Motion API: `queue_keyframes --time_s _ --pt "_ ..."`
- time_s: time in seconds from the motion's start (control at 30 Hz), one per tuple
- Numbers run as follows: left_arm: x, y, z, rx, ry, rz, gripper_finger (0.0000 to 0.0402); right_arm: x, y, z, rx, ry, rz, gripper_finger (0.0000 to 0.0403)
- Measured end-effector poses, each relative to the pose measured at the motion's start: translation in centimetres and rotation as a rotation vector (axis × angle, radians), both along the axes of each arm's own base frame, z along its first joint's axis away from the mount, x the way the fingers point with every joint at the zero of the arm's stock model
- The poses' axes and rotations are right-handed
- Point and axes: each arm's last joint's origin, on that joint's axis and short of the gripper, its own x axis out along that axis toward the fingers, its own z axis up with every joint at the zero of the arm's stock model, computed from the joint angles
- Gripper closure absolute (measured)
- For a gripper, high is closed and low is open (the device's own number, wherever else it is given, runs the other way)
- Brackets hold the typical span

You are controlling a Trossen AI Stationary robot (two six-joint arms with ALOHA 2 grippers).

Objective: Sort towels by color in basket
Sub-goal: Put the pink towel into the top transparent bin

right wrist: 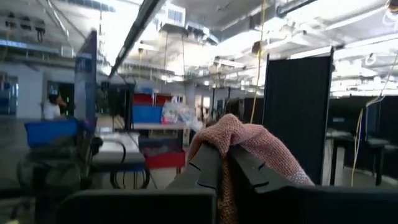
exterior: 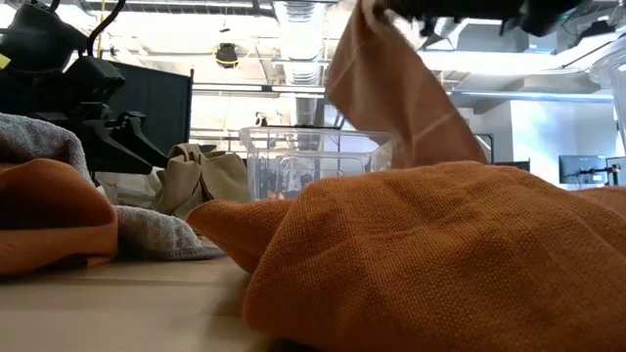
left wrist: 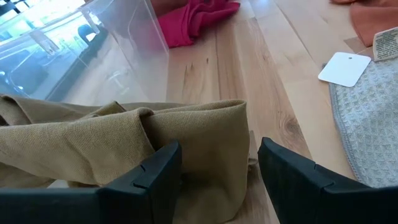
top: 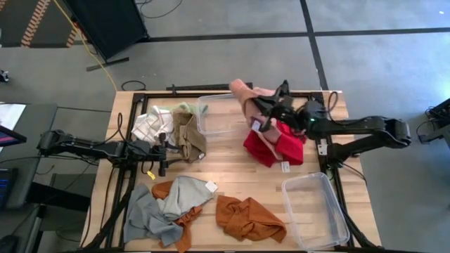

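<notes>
My right gripper (top: pixel 259 116) (right wrist: pixel 225 155) is shut on a pink towel (top: pixel 242 95) (exterior: pixel 391 98), raised above the table's far middle beside a clear basket (top: pixel 211 105). Red towels (top: pixel 278 147) lie heaped below it. My left gripper (top: pixel 163 151) (left wrist: pixel 219 149) is open and low at the table's left. Its fingers stand on either side of a fold of the tan towel (top: pixel 187 137) (left wrist: pixel 124 143). A white-checked towel (top: pixel 150 124) and a pale green one (top: pixel 187 107) lie beyond it. Grey towels (top: pixel 165 207) and rust orange towels (top: pixel 249 219) lie near the front edge. My right gripper pinches a bunched upper part of the pink towel (right wrist: pixel 245 140) between its two fingers, which point roughly level toward the table's left. The cloth bulges over the fingertips and hangs down slack (exterior: pixel 411 127). Its lower end is hidden behind the orange towel in the low view. My left gripper's finger (left wrist: pixel 155 177) lies close against the tan towel; whether it touches it, I cannot tell.
A second clear basket (top: pixel 292 184) stands at the table's near right corner. White tags (left wrist: pixel 345 67) lie by the grey towel. Bare wood shows in the table's middle between the heaps. Black frame bars run along the table's edges.
</notes>
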Motion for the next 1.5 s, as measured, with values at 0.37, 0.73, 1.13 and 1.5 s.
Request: queue_keyframes --time_s 0.37,0.73,1.13,1.5 --pt "0.0 0.0 0.0 0.000 0.000 0.000 0.0198 3.5 -3.6 -4.4 0.212 0.249 0.002 0.0367" --pt "0.0 0.0 0.0 0.000 0.000 0.000 0.0198 3.9 -4.3 -7.4 0.297 0.462 -0.025 0.0367" --pt "0.0 0.0 0.0 0.000 0.000 0.000 0.0198 3.7 -4.2 -8.5 0.320 0.572 -0.031 0.0359" --pt "0.0 0.0 0.0 0.259 0.052 -0.108 0.0198 3.4 -4.0 -9.3 0.350 0.663 -0.031 0.0351"
